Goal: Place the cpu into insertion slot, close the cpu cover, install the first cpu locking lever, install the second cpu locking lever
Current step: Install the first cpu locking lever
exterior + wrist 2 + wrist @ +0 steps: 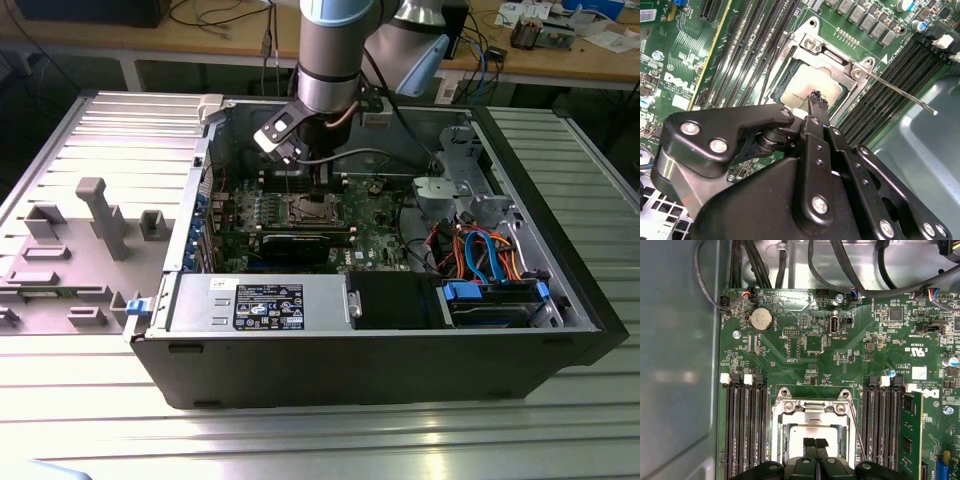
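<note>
The insertion slot [312, 208] sits mid-board inside the open computer case. The pale cpu [807, 82] lies in it, framed by the silvery cpu cover [832, 56], which lies down flat around it. In the first wrist view the cover [812, 412] shows its hinge side, with the cpu [794, 434] in its cut-out. My gripper [815, 96] is shut, holding nothing, with its tips right at the cpu's face. In the exterior view the gripper [320, 188] hangs straight above the slot. One thin locking lever [900, 90] sticks out free over the memory slots. A thin lever wire [856, 422] runs along the socket's side.
Long black memory slots [742, 430] flank the socket on both sides. A grey drive cage [445, 190], coloured cables [480, 250] and a power supply [265, 300] fill the case. A grey fixture tray [90, 230] lies on the exterior view's left.
</note>
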{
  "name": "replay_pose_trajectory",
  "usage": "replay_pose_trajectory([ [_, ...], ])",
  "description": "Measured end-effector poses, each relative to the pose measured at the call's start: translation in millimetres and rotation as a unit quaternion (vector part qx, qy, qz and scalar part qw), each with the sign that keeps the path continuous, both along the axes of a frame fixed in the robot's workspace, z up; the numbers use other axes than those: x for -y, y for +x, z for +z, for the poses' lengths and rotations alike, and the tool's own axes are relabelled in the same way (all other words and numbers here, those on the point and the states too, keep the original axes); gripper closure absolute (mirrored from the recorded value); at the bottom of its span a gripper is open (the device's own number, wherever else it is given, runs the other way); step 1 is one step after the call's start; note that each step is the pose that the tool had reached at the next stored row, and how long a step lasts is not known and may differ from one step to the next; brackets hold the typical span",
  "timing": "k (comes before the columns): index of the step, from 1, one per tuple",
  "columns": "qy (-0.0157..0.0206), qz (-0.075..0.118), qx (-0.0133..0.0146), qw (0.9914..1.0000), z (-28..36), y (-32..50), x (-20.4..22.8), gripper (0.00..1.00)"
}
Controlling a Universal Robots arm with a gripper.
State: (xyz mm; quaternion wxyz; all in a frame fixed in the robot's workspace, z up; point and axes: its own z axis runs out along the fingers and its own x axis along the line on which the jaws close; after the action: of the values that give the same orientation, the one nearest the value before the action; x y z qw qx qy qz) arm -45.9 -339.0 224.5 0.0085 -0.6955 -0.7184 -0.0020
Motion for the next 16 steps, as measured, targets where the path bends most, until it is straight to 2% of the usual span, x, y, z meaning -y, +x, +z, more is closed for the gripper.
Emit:
replay_pose_trajectory([
  [8, 0.0, 0.0, -0.0013, 1.0, 15.7, 0.0, 0.0, 0.89],
  [12, 0.0, 0.0, -0.0019, 1.0, 20.5, 0.0, 0.0, 0.89],
  [16, 0.0, 0.0, -0.0037, 0.99999, 28.7, 0.1, 0.0, 0.89],
])
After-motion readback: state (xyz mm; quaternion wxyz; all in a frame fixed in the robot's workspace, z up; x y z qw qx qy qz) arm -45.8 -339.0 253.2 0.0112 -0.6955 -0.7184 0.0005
